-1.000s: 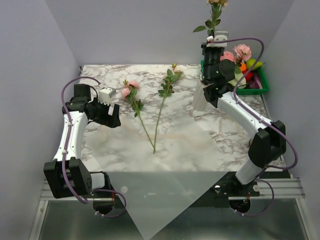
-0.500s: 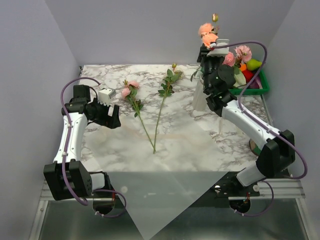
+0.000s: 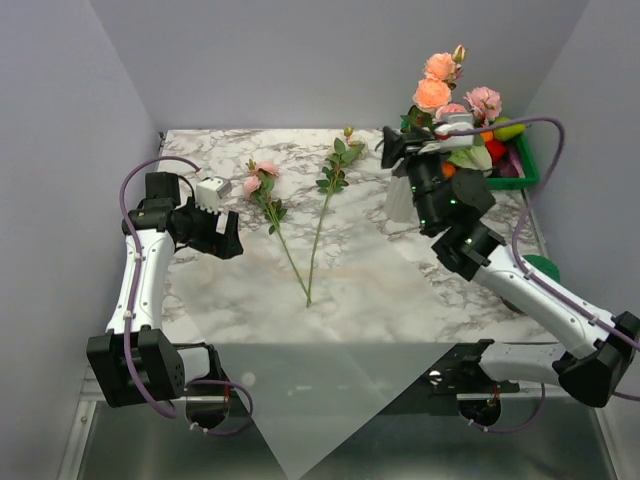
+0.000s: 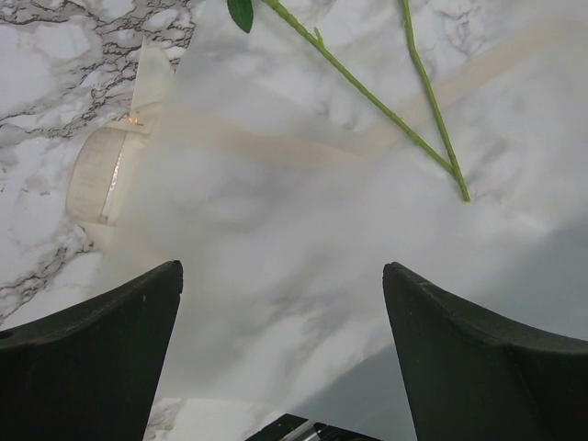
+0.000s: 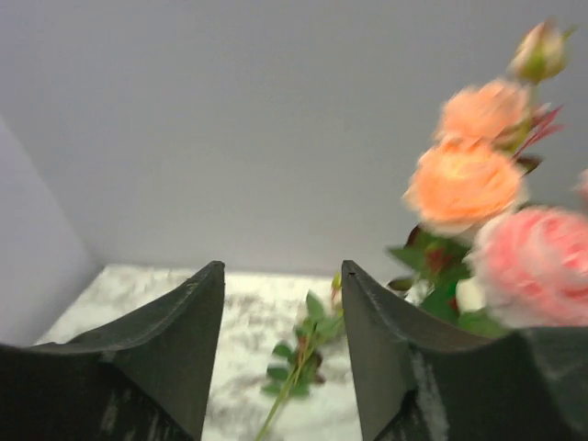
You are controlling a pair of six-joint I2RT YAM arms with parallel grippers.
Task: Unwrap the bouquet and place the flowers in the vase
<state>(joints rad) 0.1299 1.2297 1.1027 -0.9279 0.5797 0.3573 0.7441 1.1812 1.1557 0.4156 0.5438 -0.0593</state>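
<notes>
Flowers (image 3: 441, 88): we log them in two lots; entries run largest first.

- Tabletop (image 3: 400, 285): marble, carrying everything below.
- Wrapping paper (image 3: 320, 400): one translucent sheet, spread flat at the near edge and overhanging it. We judge the unwrapping done.
- Right end effector (image 5: 281, 271): raised at the far right beside the blooms, jaws partly apart, nothing between them.
- Left end effector (image 4: 280, 271): spread wide, empty, hovering over the sheet.
- Green tray (image 3: 527, 165): far right corner, toy fruit inside; no part of this job.
- Vase (image 3: 397, 200): white, upright at the far right, mostly hidden behind the right arm.
- Lot one: peach and pink blooms with a bud, standing up out of the vase. We count these as placed.
- Lot two: pink-rose stem (image 3: 272, 212) and bud stem (image 3: 326, 212), lying on the tabletop left of the vase and well apart from it, their cut ends nearly meeting on the sheet.
- Ribbon (image 4: 96, 175): cream, untied, flat at the sheet's left edge and partly under it.

Outstanding, in our judgement: both loose stems must be picked up and stood in the vase.
</notes>
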